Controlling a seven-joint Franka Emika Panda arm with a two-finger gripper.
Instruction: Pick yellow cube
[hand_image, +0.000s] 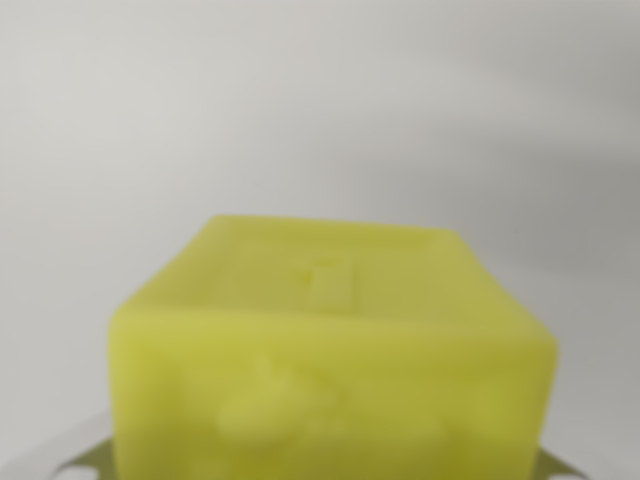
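The yellow cube (335, 350) fills the lower middle of the wrist view, very close and blurred, with raised marks on its top and front faces. Slivers of grey metal show at the bottom edge, one against the cube's left flank (88, 458) and one against its right flank (556, 466). They look like the fingers of my gripper (320, 470), with no gap visible between either one and the cube. The gripper appears shut on the cube. The cube's underside is out of frame.
Behind the cube lies only a plain, blurred light grey surface (320, 110), with no other objects or edges visible.
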